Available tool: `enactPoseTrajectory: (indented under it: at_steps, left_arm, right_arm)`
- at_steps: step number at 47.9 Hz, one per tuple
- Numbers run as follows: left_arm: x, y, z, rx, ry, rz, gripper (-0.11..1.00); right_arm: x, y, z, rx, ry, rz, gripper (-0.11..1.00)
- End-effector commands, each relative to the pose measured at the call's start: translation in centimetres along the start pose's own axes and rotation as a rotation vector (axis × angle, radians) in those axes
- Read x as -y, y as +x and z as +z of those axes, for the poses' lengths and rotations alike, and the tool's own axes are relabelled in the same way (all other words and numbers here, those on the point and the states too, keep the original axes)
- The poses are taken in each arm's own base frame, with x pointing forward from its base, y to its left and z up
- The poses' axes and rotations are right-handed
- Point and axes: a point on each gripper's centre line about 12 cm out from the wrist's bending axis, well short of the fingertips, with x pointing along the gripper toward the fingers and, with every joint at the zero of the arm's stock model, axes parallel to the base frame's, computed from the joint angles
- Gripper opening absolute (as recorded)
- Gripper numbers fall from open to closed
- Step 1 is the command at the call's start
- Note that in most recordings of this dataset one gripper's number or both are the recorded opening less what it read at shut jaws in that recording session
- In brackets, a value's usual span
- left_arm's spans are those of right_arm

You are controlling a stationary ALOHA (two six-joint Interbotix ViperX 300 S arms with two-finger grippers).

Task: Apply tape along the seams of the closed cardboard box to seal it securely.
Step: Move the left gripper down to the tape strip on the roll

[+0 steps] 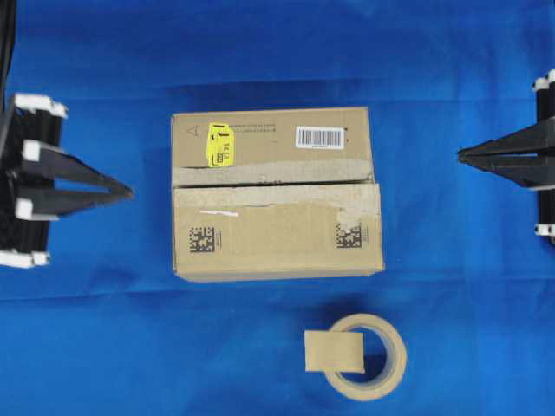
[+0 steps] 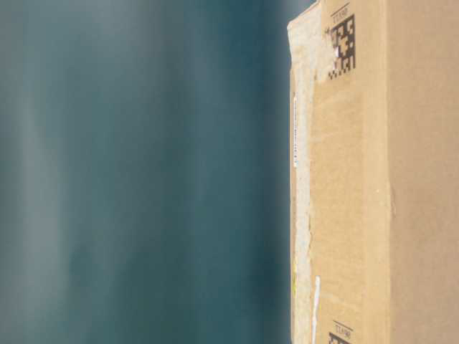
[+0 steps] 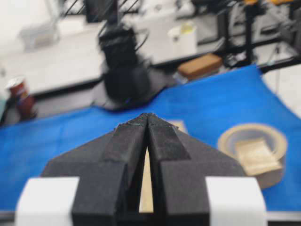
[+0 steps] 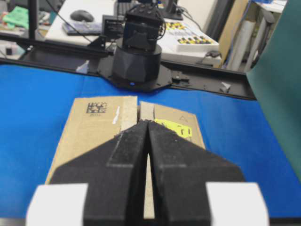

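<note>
Brown corrugated card fills the middle of the blue table cover (image 1: 87, 364): the cardboard box (image 1: 277, 195) lies closed, and everything else is placed around it. Across its top, between the two flaps, runs the seams' thin dark line (image 1: 277, 184), edged with pale torn strips. On the flap beyond that line sit a yellow sticker (image 1: 221, 143) and a white barcode label (image 1: 319, 136); the nearer flap carries two black square codes. Below the box in the overhead view, well apart from it and a little toward its right end, rests the tape roll (image 1: 368, 357), and the tape (image 1: 334, 351), a small square tan piece, lies over the roll's left rim and part of its hole. The left gripper (image 1: 128, 190) points at the box's left end, short of it, jaws pressed together on nothing. The right gripper (image 1: 461, 155) faces the box's right end, also apart from it, fingertips meeting and empty.
</note>
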Motion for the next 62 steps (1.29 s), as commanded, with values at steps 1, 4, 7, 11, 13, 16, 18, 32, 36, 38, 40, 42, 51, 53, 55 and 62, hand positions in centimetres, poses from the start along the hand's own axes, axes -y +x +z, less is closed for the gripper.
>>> enactPoseTrajectory:
  at_steps: [1, 4, 7, 11, 13, 16, 18, 32, 36, 38, 40, 42, 51, 53, 55, 62]
  left_arm:
    - [0.4, 1.5, 1.0, 0.034, 0.041, -0.018, 0.00]
    - [1.3, 2.5, 0.9, 0.019, 0.122, -0.056, 0.01]
    - [2.2, 3.4, 0.7, 0.012, 0.210, -0.089, 0.04]
    - [3.5, 4.6, 0.4, 0.003, 0.331, -0.134, 0.21]
    - [4.3, 5.3, -0.1, -0.006, 0.407, -0.164, 0.32]
    - [5.1, 6.3, -0.4, -0.012, 0.496, -0.193, 0.51]
    - [5.6, 6.9, -0.8, -0.020, 0.560, -0.213, 0.63]
    - [9.8, 12.2, -5.3, -0.113, 0.854, -0.380, 0.68]
    - [10.9, 14.2, -7.2, -0.156, 0.890, -0.423, 0.67]
    - [11.3, 15.0, -8.1, -0.171, 0.912, -0.442, 0.67]
    - [11.8, 15.8, -8.8, -0.184, 0.932, -0.461, 0.67]
    - [12.2, 16.3, -9.7, -0.197, 0.952, -0.480, 0.67]
    - [13.6, 17.8, -12.9, -0.237, 1.048, -0.557, 0.67]
    - [13.8, 18.0, -13.4, -0.242, 1.057, -0.565, 0.67]
    - [13.9, 18.2, -13.6, -0.242, 1.066, -0.569, 0.67]
    - [14.2, 19.1, -14.3, -0.243, 1.081, -0.572, 0.66]
  right_arm:
    - [0.0, 0.3, 1.1, 0.025, 0.005, -0.001, 0.02]
    - [0.0, 0.4, 1.1, 0.025, 0.005, -0.001, 0.02]
    - [0.0, 0.4, 1.0, 0.023, 0.003, -0.001, 0.02]
    - [0.0, 0.5, 1.0, 0.021, 0.003, -0.001, 0.02]
    - [0.0, 0.5, 1.0, 0.021, 0.001, 0.000, 0.02]
    - [0.0, 0.5, 1.0, 0.020, 0.003, -0.001, 0.02]
    - [0.0, 0.5, 1.0, 0.017, 0.003, -0.001, 0.02]
    - [0.0, 0.6, 0.9, 0.011, -0.006, 0.000, 0.02]
    - [0.0, 0.6, 0.8, 0.003, -0.008, 0.000, 0.02]
    - [0.0, 0.6, 0.7, -0.006, -0.009, 0.000, 0.02]
    - [0.0, 0.6, 0.6, -0.014, -0.009, 0.000, 0.02]
    - [0.0, 0.6, 0.4, -0.023, -0.009, 0.000, 0.02]
    - [0.0, 0.6, 0.2, -0.043, -0.008, 0.000, 0.02]
    - [0.0, 0.6, 0.2, -0.043, -0.008, 0.000, 0.02]
    - [0.0, 0.6, 0.2, -0.041, -0.008, 0.000, 0.02]
    - [0.0, 0.6, 0.2, -0.040, -0.008, 0.000, 0.02]
